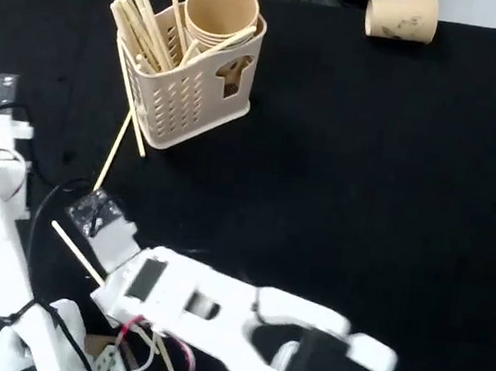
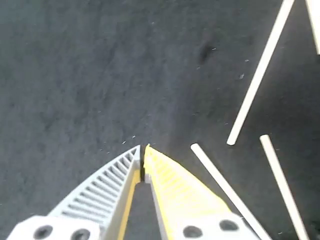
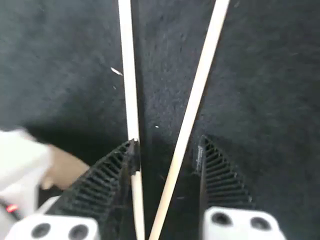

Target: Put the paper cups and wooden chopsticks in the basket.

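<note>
White arm (image 1: 214, 313) across chopstick (image 1: 77, 253), basket (image 1: 195, 98), cup (image 1: 400, 20) beyond

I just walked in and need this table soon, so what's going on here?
Two arms are tidying paper cups and wooden chopsticks into a basket, which already holds stacked cups and a bunch of chopsticks. The right gripper is open low over the black cloth, two loose chopsticks between its fingers, not yet gripped. The left gripper is shut and empty, more chopsticks lying beside it. One paper cup sits apart at the table's far edge.
</note>
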